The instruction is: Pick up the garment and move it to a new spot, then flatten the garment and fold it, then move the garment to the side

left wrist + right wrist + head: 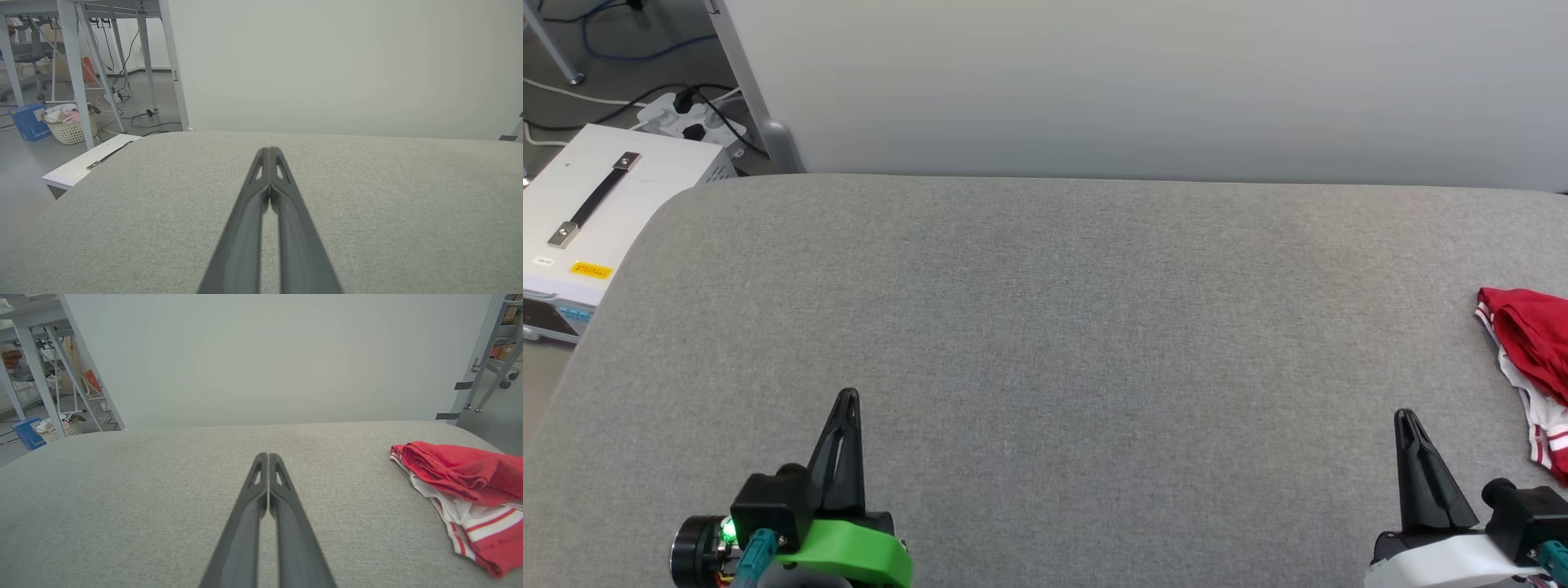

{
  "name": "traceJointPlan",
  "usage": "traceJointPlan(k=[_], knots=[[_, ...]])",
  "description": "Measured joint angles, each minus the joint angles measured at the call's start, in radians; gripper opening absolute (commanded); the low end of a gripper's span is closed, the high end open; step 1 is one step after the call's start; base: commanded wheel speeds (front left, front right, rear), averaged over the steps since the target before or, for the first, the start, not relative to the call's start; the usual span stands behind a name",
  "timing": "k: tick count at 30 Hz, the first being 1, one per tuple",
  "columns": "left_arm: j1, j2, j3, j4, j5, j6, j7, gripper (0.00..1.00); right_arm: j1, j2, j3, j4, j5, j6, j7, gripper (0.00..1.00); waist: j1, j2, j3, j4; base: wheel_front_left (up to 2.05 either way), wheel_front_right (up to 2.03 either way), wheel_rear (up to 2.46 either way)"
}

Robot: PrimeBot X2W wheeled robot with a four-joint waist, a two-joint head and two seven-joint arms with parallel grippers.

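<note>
Both tools, left (847, 398) and right (1403, 416), were seen closed and empty; the jersey T-shirt (1531, 359) was bunched at the frame's right edge, where a layer could be missed.

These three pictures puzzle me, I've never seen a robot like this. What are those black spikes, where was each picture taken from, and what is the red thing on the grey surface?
The spikes are the robot's two grippers, each a pair of long dark fingers pressed together. The wide picture comes from a camera on its head, looking down: the left gripper sits at lower left, the right gripper at lower right. The other two pictures come from cameras on each wrist, looking along that arm's own fingers. Both grippers are shut and hold nothing. The grey surface is a padded table. The red thing is the garment, a crumpled red and white shirt lying near the table's right edge, apart from the right gripper. Beside the table's left end stands a white box with a handle.
</note>
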Motion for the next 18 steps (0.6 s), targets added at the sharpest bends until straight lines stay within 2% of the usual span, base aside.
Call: traceJointPlan(k=[18], knots=[[-0.001, 0.000, 0.004, -0.002, 0.005, 0.003, 0.035, 0.00, -0.005, 0.000, 0.007, -0.001, -0.016, 0.000, 0.034, 0.00, 0.0000, 0.0000, -0.001, -0.006, 0.00, 0.00, 0.00]])
